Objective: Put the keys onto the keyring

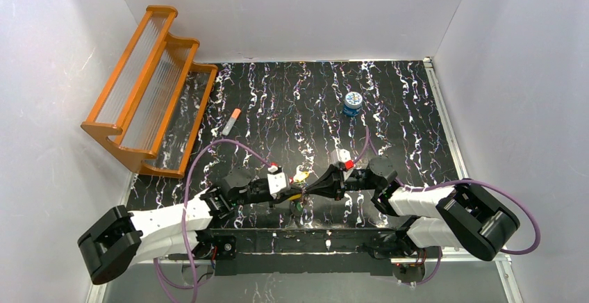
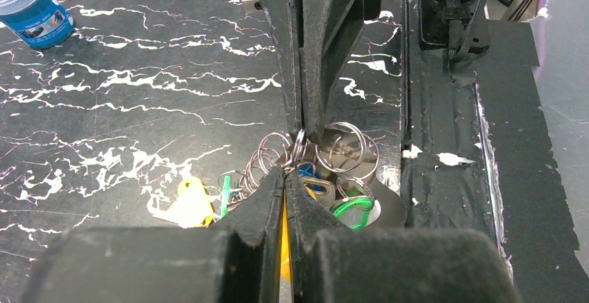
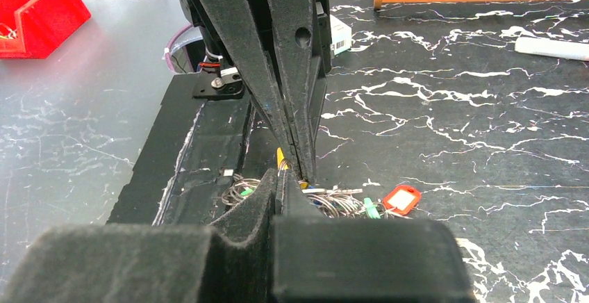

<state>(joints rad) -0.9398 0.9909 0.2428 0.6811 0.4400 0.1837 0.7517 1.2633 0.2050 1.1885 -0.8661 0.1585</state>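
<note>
keys (image 2: 351, 209) pinched in left end effector (image 2: 286, 172) tips

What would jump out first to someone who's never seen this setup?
The left gripper and right gripper meet nose to nose at the near middle of the marbled table, both pinched shut in a tangle of metal rings and coloured keys. An orange wooden rack sits at the far left.

Keys (image 2: 347, 209) partly hidden behind left gripper (image 2: 285, 172); blue tin (image 2: 31, 11) cropped at edge.
</note>
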